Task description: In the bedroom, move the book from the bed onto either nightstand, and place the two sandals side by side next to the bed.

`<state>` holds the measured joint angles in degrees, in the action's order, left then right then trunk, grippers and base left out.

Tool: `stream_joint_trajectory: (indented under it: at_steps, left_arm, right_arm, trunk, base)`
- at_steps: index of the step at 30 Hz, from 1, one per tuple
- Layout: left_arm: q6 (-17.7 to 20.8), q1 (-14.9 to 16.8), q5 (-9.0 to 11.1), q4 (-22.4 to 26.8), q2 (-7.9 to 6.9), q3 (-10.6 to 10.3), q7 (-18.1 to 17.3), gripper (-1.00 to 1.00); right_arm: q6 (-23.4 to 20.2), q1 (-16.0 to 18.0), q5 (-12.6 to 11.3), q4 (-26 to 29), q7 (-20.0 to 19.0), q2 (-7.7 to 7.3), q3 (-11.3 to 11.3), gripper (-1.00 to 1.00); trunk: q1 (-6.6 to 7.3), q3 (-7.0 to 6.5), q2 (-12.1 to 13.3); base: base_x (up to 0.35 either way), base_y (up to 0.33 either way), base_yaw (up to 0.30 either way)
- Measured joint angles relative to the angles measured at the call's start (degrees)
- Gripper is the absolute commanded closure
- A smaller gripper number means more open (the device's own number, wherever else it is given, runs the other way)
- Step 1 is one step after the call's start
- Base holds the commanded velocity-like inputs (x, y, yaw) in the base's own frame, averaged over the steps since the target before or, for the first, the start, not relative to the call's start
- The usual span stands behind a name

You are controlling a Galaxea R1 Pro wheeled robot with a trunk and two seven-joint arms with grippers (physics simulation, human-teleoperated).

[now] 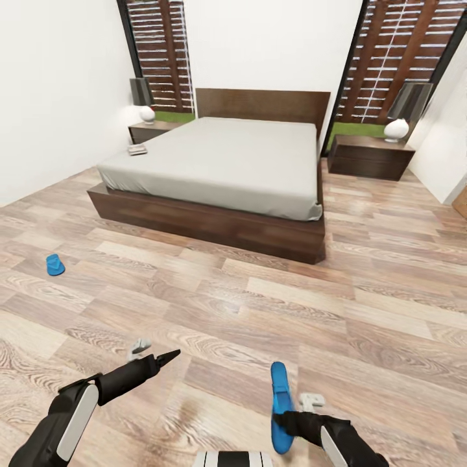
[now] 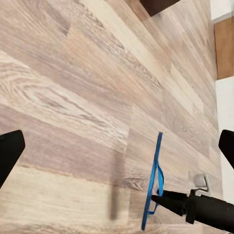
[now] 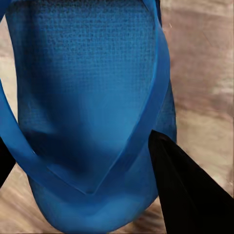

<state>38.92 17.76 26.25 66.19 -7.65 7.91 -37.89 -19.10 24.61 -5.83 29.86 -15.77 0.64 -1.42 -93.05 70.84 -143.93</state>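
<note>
My right gripper (image 1: 286,419) is shut on one bright blue sandal (image 1: 280,397), held on edge above the wood floor; the left wrist view shows that sandal (image 2: 154,181) edge-on in the right gripper (image 2: 163,200). Up close, the sandal (image 3: 87,97) sits between dark fingers (image 3: 185,195). The other sandal (image 1: 55,264) lies on the floor at far left. My left gripper (image 1: 163,357) hangs open and empty, fingertips (image 2: 9,152) wide apart. The bed (image 1: 220,162) stands ahead, with the book (image 1: 137,150) on its far left edge. A nightstand (image 1: 148,131) flanks each side (image 1: 368,156).
A white lamp stands on the left nightstand (image 1: 146,114) and another on the right (image 1: 395,130). Slatted windows rise behind both. White walls close in at left and right. Open plank floor (image 1: 246,305) stretches between me and the bed's foot.
</note>
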Motion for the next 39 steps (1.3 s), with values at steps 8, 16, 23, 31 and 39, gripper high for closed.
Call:
stream_joint_trajectory:
  at_steps: [8, 16, 23, 31, 39]
  left_arm:
    - [-0.1, 0.0, -0.1, 0.0, 0.08, -0.1, 0.1, -1.00]
    - [-2.9, -0.3, -2.9, -5.1, -0.40, 0.2, 0.0, -1.00]
    - [-17.8, -0.4, -4.9, -20.2, -1.69, 0.4, -0.1, -1.00]
    - [-24.3, -0.4, -5.2, -24.8, -1.76, 0.0, 0.1, -1.00]
    - [-24.7, -0.4, -5.3, -25.5, -1.63, -0.1, 0.1, -1.00]
  right_arm:
    - [-10.2, 0.0, -14.8, 0.4, -26.8, -17.77, -0.3, 1.00]
    - [-9.3, -0.5, -18.2, -15.5, -43.0, -27.13, 0.6, 1.00]
    - [-0.4, -0.5, -18.9, -24.0, -43.6, -27.97, -0.1, 1.00]
    - [3.9, -0.5, -18.7, -25.4, -43.6, -27.80, -0.1, 1.00]
    - [6.1, -0.5, -18.6, -25.5, -43.3, -27.42, 0.0, 1.00]
  trunk:
    - [0.21, -1.78, 0.1]
    - [0.41, -3.53, 0.2]
    - [0.59, -5.10, 0.3]
    - [0.80, -6.87, 0.4]
    - [1.00, -8.65, 0.5]
  base:
    - [0.000, 0.000, 0.000]
    - [0.000, 0.000, 0.000]
    - [0.000, 0.000, 0.000]
    - [0.000, 0.000, 0.000]
    - [0.000, 0.000, 0.000]
